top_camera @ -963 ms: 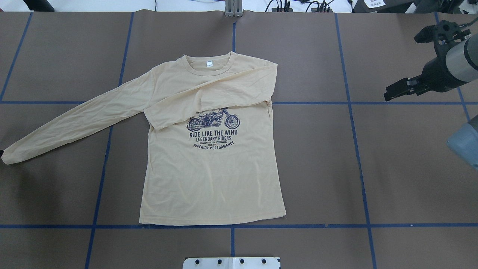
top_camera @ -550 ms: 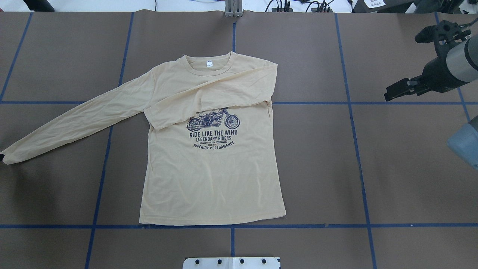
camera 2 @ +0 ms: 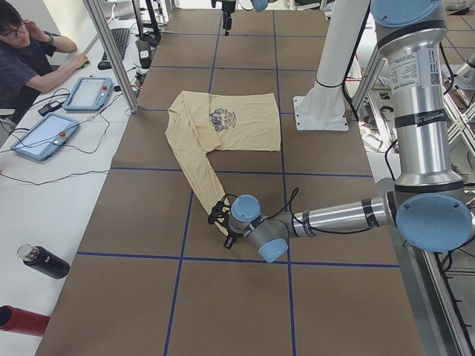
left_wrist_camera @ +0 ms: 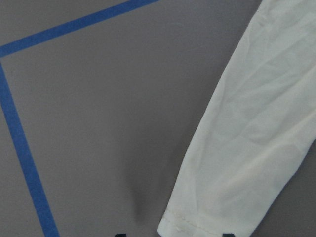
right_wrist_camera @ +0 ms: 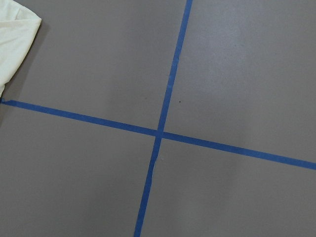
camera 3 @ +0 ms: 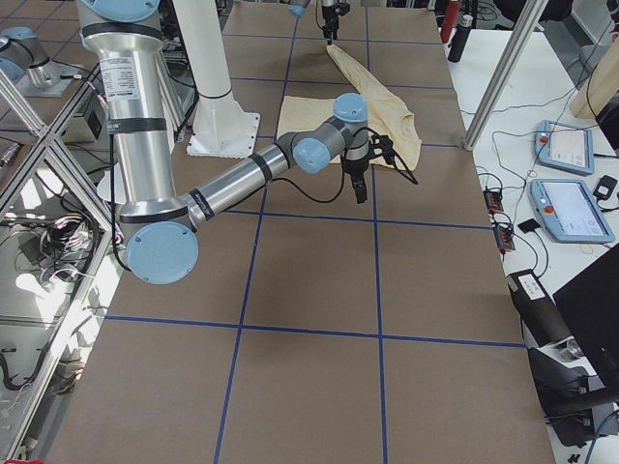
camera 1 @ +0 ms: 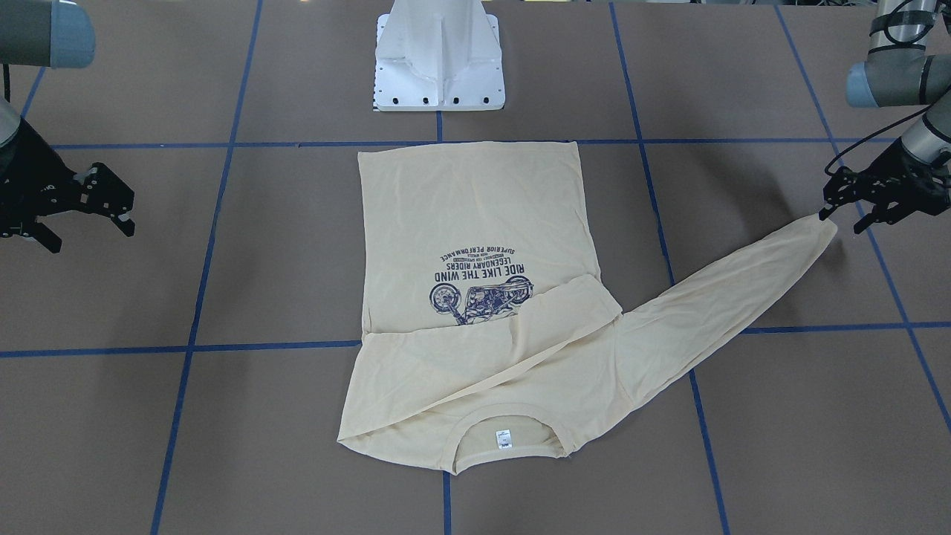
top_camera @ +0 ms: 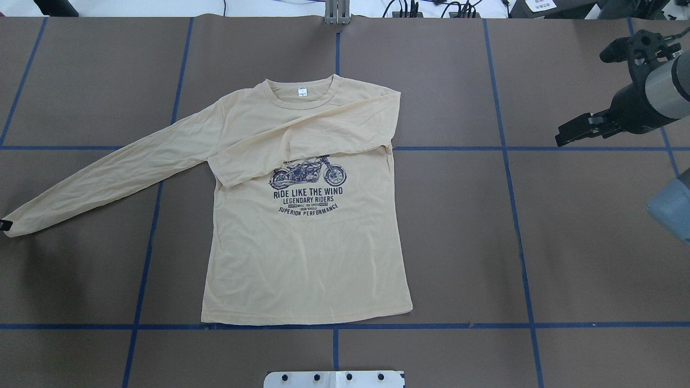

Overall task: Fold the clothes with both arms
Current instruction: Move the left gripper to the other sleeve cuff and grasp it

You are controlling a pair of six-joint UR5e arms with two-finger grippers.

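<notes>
- Overhead exterior view, brown table (top_camera: 539, 242) with blue tape grid: cream long-sleeved T-shirt (top_camera: 302, 258) flat at centre, print up, collar away from the robot.
- Likely fault for the whole garment: body dragged askew if the sleeve is carried across faster than the thin fabric can follow. Folded right sleeve (top_camera: 323, 137), lying across the chest, liable to be disturbed as well.
- Left arm (camera 2: 334, 215): forearm stretched low and nearly level over the table, wrist turned down at the sleeve end.
- Right arm (camera 3: 242, 174): reached out off the shirt's other side, over bare table, well apart from the fabric in the overhead view.
- Outstretched left sleeve (top_camera: 118, 172): risk of pinching the top layer only, or of twist and sag in transit from a grasp at one corner.
- Left gripper (camera 1: 841, 221): fingers apart, straddling the sleeve end, nothing clamped.
- Right gripper (camera 1: 91, 238): fingers spread, empty.
- Cuff (left_wrist_camera: 197, 222): between the two fingertips at the lower edge of the left wrist view. Possible miss or slip if closure lands on the hem edge alone.
</notes>
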